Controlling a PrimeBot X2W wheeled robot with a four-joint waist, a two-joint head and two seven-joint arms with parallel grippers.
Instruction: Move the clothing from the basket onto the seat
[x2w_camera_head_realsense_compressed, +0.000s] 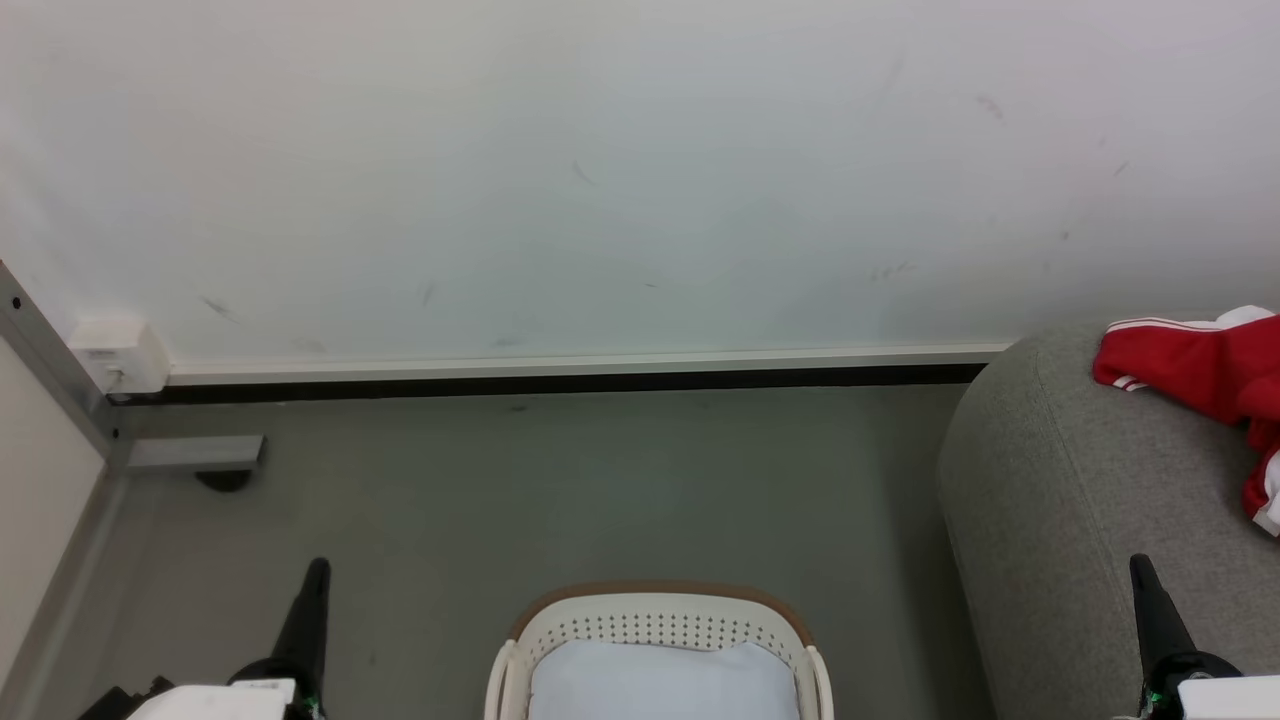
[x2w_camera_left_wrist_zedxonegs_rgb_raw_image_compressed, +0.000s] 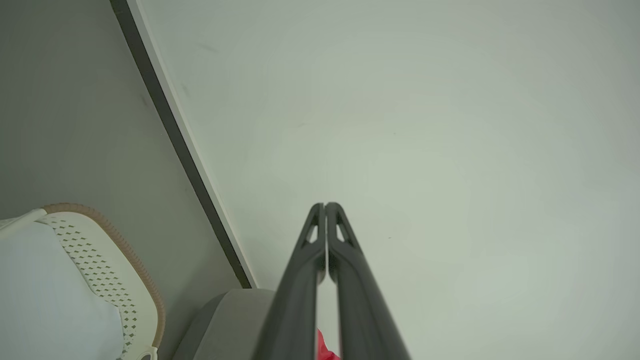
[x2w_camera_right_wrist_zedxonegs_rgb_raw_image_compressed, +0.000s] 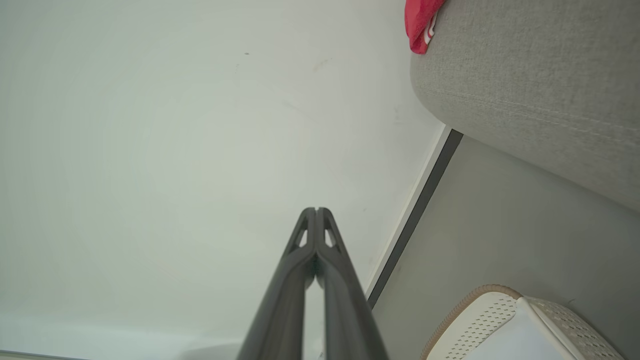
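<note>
Red clothing (x2w_camera_head_realsense_compressed: 1205, 375) with white stripes lies on the grey seat (x2w_camera_head_realsense_compressed: 1080, 500) at the right; a corner of the clothing (x2w_camera_right_wrist_zedxonegs_rgb_raw_image_compressed: 420, 22) hangs by the seat (x2w_camera_right_wrist_zedxonegs_rgb_raw_image_compressed: 540, 85) edge in the right wrist view. The cream basket (x2w_camera_head_realsense_compressed: 660, 625) with brown rim stands on the floor at bottom centre, holding a pale white-blue pad (x2w_camera_head_realsense_compressed: 665, 680). My left gripper (x2w_camera_head_realsense_compressed: 318, 568) is shut at the lower left, left of the basket (x2w_camera_left_wrist_zedxonegs_rgb_raw_image_compressed: 100, 265), tips together (x2w_camera_left_wrist_zedxonegs_rgb_raw_image_compressed: 325, 205). My right gripper (x2w_camera_head_realsense_compressed: 1138, 562) is shut over the seat's front part, its tips (x2w_camera_right_wrist_zedxonegs_rgb_raw_image_compressed: 316, 210) touching.
A white wall with a pale and dark skirting strip (x2w_camera_head_realsense_compressed: 560, 372) runs behind the grey floor. A metal frame post (x2w_camera_head_realsense_compressed: 50, 370) with a white socket box (x2w_camera_head_realsense_compressed: 120, 355) and a grey foot (x2w_camera_head_realsense_compressed: 195, 455) stands at the far left.
</note>
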